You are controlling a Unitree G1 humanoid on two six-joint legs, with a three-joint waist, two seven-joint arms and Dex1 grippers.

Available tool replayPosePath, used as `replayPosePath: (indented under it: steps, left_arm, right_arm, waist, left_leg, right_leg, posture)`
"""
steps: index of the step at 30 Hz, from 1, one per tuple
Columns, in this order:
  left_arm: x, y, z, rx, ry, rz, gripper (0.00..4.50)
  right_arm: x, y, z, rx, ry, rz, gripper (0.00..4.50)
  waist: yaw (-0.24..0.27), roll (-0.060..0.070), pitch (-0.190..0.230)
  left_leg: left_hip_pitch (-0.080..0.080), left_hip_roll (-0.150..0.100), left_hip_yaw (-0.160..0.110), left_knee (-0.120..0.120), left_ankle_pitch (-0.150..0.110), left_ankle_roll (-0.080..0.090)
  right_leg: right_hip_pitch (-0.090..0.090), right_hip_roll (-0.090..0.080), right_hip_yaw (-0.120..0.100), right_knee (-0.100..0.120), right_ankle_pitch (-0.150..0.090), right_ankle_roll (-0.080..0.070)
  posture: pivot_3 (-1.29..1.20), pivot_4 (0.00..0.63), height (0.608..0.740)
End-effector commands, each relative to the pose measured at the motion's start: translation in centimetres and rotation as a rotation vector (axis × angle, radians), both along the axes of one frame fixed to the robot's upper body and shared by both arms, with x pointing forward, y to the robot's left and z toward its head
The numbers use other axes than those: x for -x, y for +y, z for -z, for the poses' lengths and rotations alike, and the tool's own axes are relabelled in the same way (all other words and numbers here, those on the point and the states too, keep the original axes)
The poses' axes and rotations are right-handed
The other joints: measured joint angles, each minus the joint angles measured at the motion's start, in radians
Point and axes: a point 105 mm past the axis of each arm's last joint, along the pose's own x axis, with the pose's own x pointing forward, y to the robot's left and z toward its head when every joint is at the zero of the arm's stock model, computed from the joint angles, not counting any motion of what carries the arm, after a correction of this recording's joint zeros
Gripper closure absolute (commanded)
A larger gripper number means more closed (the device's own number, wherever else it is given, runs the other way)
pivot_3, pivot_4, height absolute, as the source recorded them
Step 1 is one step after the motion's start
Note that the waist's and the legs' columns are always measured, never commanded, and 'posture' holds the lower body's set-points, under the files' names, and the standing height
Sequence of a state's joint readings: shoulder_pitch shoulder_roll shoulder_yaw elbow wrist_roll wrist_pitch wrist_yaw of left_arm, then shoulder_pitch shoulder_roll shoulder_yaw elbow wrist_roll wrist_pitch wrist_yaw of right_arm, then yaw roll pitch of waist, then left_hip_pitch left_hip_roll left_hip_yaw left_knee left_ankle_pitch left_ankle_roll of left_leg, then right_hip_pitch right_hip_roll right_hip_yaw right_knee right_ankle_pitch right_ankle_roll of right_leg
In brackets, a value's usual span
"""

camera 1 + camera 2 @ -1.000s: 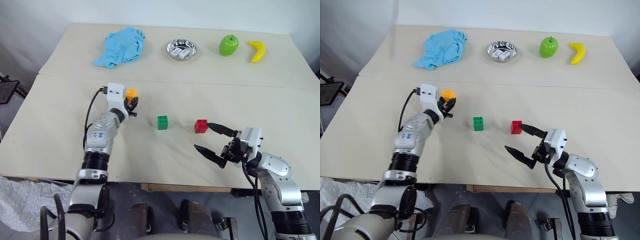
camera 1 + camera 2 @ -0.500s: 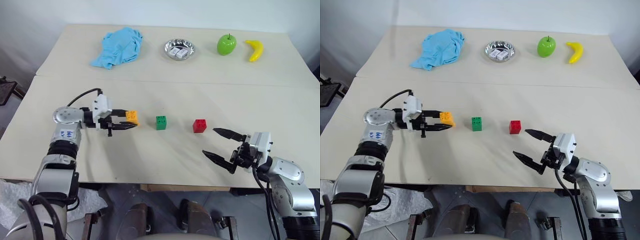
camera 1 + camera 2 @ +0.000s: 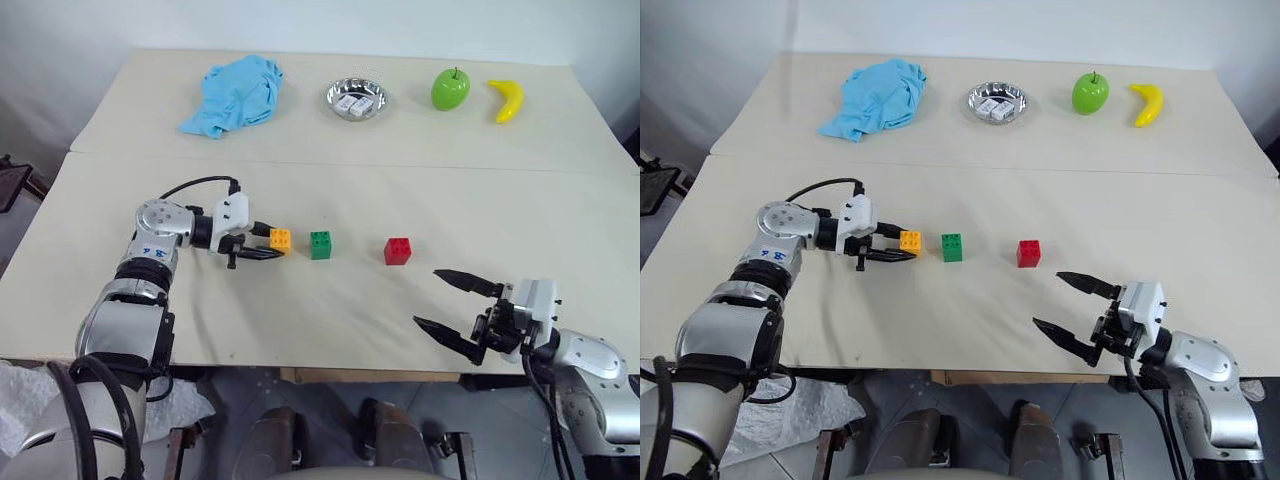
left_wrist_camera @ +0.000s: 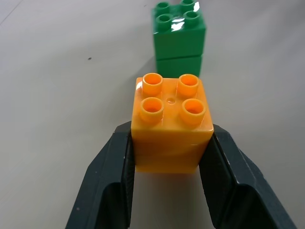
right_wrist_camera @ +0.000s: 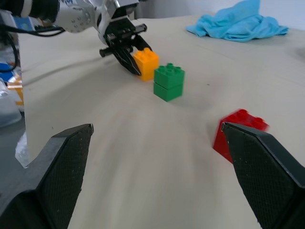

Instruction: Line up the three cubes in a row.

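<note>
On the left we see the left arm reaching across the near table, forearm lying low and roughly level, its gripper [image 3: 262, 246] pointing to the right along the row. The left gripper is clamped on the orange cube [image 3: 281, 239], one black finger [image 4: 107, 183] pressed to each side face; the cube sits upright, studs up, and looks to be at or just above the tabletop [image 3: 330, 320] — we cannot tell which.

Just beside it to the right stands the green cube [image 3: 321, 244], studs up, a narrow gap between the two. In the left wrist view the green cube [image 4: 179, 36] lies straight ahead of the orange one, their faces roughly square to each other. Further right, with a wider gap, sits the red cube [image 3: 397, 250], also studs up. The three lie nearly along one line running left to right; nothing stands between them.

At the far right the right arm hangs near the table's front edge, its gripper [image 3: 458, 307] spread wide and empty, pointing left, well apart from the red cube.

On the far table lie a blue cloth [image 3: 236, 92], a silver dish [image 3: 355, 98] with white packets, a green apple [image 3: 450, 89] and a banana [image 3: 508, 99].
</note>
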State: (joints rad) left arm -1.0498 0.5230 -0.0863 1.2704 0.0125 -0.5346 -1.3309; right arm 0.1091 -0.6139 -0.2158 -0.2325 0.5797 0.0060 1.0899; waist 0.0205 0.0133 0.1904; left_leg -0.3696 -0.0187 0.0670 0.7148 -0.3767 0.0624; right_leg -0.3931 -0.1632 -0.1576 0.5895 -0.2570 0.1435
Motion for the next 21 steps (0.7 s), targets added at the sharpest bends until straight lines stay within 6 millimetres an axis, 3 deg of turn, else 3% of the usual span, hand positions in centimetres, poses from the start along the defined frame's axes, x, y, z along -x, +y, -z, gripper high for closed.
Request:
replayPosePath:
  steps: [1,17,21]
  left_arm:
    - [-0.1,1.4,-0.7,-0.011,-0.002,-0.028,3.0]
    - [1.2,3.3,0.1,0.025,0.09,-0.028,3.0]
    - [0.8,2.9,-0.1,0.049,0.066,-0.052,1.76]
  right_arm:
    - [0.2,-0.5,-0.8,-0.003,-0.026,0.012,0.0]
    - [-0.2,-0.3,-1.1,0.002,-0.026,0.008,0.0]
    - [0.0,-0.2,-1.2,0.005,-0.019,0.001,0.0]
  waist:
    - [-0.002,0.0,0.0]
    - [0.003,0.0,0.0]
    - [0.003,0.0,0.0]
  left_leg:
    - [0.0,0.0,0.0,0.0,0.0,0.0]
    - [-0.001,0.0,-0.001,0.0,0.0,0.001]
    - [-0.001,0.0,-0.001,0.0,0.0,0.001]
  right_leg:
    - [0.0,0.0,0.0,0.0,0.0,0.0]
    - [0.0,-0.001,0.0,0.0,0.0,0.0]
    - [0.0,-0.001,0.0,0.0,0.0,0.0]
  posture:
    - [0.0,0.15,0.74]
    - [0.0,0.15,0.74]
    - [0.0,0.15,0.74]
